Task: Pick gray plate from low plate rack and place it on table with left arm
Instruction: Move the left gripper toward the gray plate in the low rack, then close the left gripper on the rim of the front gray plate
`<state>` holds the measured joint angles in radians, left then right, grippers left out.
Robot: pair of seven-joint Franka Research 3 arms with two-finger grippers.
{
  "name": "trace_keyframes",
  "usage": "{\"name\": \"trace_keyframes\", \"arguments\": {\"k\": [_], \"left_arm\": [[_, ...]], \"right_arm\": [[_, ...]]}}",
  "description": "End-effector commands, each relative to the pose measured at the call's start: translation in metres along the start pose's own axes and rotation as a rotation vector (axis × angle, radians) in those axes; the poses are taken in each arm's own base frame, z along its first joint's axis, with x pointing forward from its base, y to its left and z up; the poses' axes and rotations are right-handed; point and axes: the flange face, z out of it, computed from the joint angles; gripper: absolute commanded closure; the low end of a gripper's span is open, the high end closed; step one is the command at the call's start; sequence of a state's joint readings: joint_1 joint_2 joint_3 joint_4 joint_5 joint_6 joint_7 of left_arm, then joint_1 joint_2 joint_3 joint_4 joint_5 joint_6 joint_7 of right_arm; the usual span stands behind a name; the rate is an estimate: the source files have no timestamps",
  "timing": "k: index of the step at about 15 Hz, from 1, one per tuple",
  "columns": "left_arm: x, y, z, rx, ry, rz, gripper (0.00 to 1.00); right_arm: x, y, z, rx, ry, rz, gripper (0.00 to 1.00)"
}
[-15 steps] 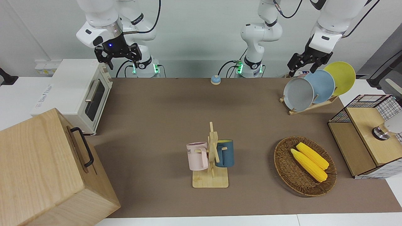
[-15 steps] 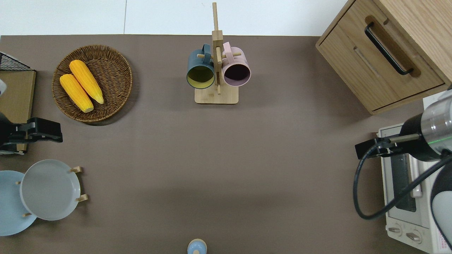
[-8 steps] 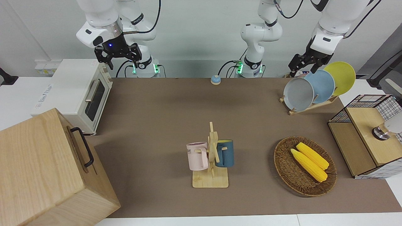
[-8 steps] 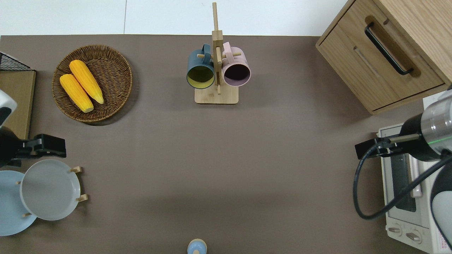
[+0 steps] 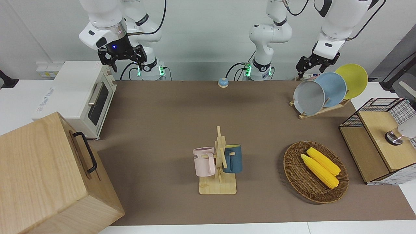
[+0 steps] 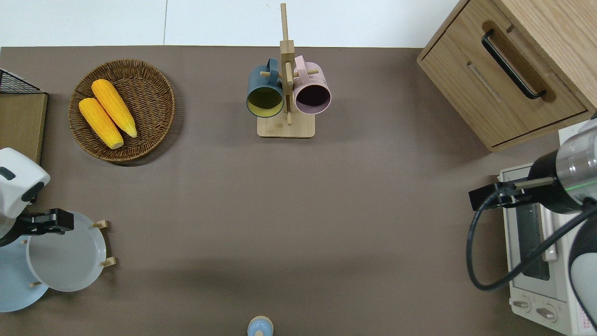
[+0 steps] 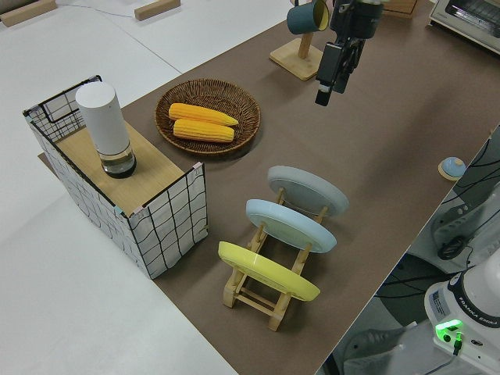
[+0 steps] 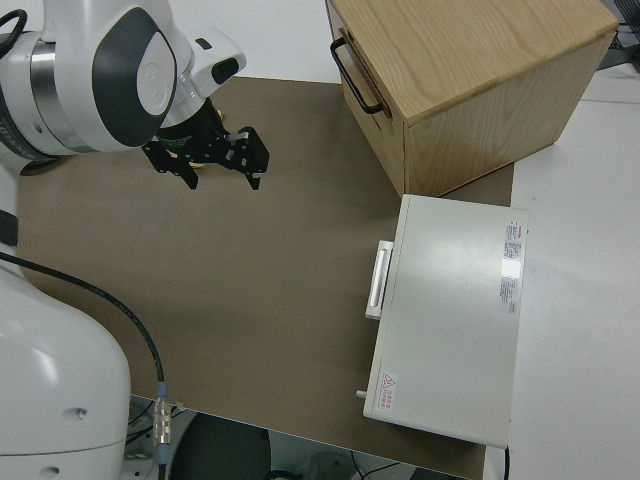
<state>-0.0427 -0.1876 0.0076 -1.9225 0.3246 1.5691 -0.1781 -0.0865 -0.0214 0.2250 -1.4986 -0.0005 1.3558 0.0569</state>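
The left gripper (image 6: 46,223), jaws open and empty, is still high above the gray plate's (image 6: 70,256) upper rim on the rack (image 5: 320,111); it has yet to come down before grasping.

- We see a robotics lab: two white arms bolted at a bench (image 5: 162,107) under a brown mat, bare white walls, trailing cables.
- Staged kitchen props sit there: toaster oven (image 5: 81,97), mug stand (image 5: 218,165), corn basket (image 5: 315,172).
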Motion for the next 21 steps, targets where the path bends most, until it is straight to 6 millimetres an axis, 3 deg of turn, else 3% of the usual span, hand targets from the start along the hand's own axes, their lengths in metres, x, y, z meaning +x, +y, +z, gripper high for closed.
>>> {"name": "trace_keyframes", "arguments": {"k": [1,5,11,15,18,21], "left_arm": [[-0.006,-0.025,0.037,0.042,0.020,-0.011,0.01],[-0.001,-0.053,0.083,-0.004,0.035,-0.051,0.01],[-0.003,-0.034,0.130,-0.035,0.033,-0.023,0.01],[-0.008,-0.035,0.147,-0.039,-0.001,-0.022,0.12],[-0.009,-0.038,0.151,-0.040,-0.017,-0.028,0.32],[-0.009,-0.043,0.151,-0.044,-0.016,-0.037,0.68]], "right_arm": [[-0.004,0.003,-0.004,0.003,-0.005,0.003,0.011],[-0.004,0.003,-0.004,0.003,-0.005,0.003,0.011],[-0.003,0.004,-0.004,0.003,-0.005,0.004,0.011],[-0.004,0.003,-0.004,0.003,-0.005,0.003,0.011],[-0.003,0.004,-0.004,0.003,-0.005,0.004,0.011],[-0.004,0.003,-0.004,0.003,-0.005,0.003,0.011]]}}
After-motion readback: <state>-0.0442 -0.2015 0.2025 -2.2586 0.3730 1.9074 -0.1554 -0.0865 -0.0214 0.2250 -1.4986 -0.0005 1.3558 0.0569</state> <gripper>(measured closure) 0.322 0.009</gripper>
